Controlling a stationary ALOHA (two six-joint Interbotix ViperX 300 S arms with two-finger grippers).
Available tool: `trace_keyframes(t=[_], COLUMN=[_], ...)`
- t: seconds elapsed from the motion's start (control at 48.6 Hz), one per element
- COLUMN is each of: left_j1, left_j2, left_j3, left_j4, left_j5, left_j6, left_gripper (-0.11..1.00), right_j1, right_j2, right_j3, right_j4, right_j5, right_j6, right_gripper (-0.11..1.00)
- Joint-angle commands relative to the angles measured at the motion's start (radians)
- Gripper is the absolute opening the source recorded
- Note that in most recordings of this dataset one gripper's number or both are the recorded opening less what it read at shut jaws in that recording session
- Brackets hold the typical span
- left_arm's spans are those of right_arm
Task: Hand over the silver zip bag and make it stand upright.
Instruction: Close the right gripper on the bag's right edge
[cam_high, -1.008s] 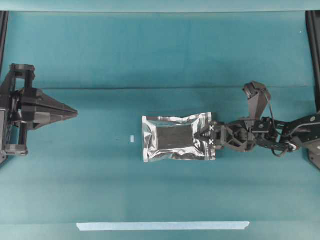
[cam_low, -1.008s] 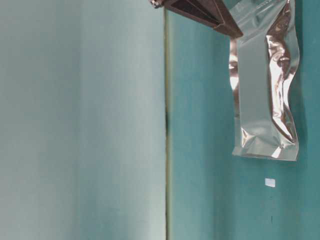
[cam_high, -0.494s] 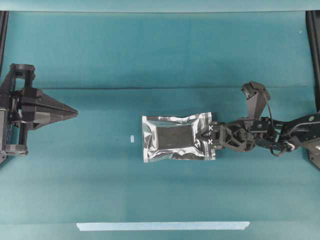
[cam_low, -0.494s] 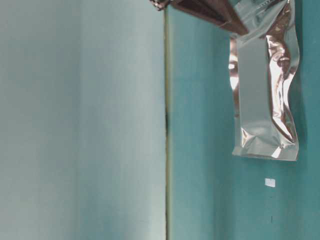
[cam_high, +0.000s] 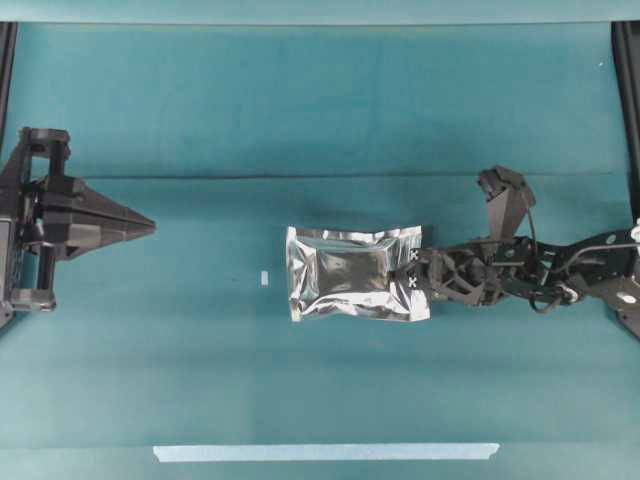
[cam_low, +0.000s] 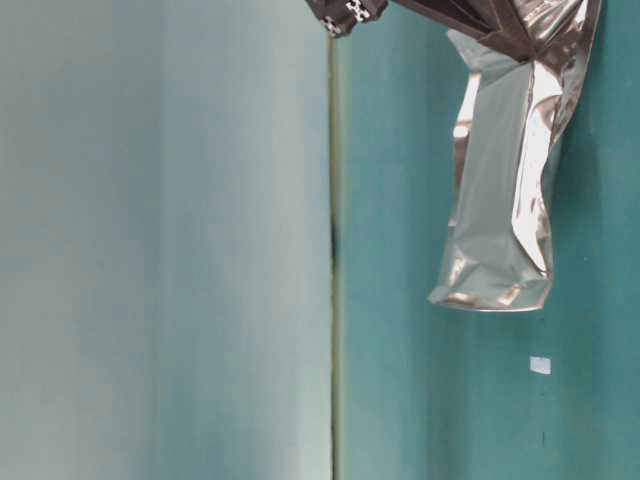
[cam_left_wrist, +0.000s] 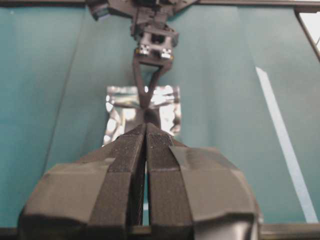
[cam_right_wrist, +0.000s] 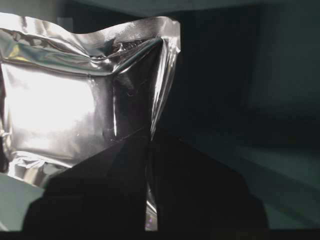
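Teal cloth tabletop (cam_high: 330, 110), crease across middle. Silver zip bag (cam_high: 355, 287) near centre — right short edge pinched in right claw (cam_high: 413, 283), fingers pressed together on foil; table-level view shows bag tilted, partly raised off cloth. Small pale tab (cam_high: 264, 277) just left of bag. Left claw (cam_high: 150, 227) far left, well apart — fingers pressed together, holding nothing. Pale tape strip (cam_high: 325, 452) along near edge.
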Motion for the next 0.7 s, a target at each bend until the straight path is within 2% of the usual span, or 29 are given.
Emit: trace_keyframes(t=[0.0, 0.267, 0.391, 0.535, 0.679], left_j1=[0.0, 0.0, 0.0, 0.0, 0.0], left_j2=[0.003, 0.003, 0.003, 0.006, 0.006], left_j3=[-0.025, -0.025, -0.023, -0.021, -0.023], left_j4=[0.0, 0.002, 0.002, 0.0, 0.0], left_j5=[-0.005, -0.005, -0.005, -0.005, -0.006], left_j6=[-0.002, -0.002, -0.002, -0.003, -0.006], left_gripper=[-0.01, -0.01, -0.01, -0.01, -0.01], right_j1=[0.006, 0.005, 0.003, -0.018, -0.069], right_j2=[0.005, -0.009, -0.049, -0.138, -0.242], right_j3=[0.0, 0.0, -0.002, -0.02, -0.081], right_j4=[0.002, -0.008, -0.021, -0.023, -0.025], right_j5=[0.018, 0.015, 0.026, 0.106, 0.29], right_j6=[0.002, -0.008, -0.048, -0.155, -0.325], right_gripper=[0.04, 0.04, 0.04, 0.04, 0.04])
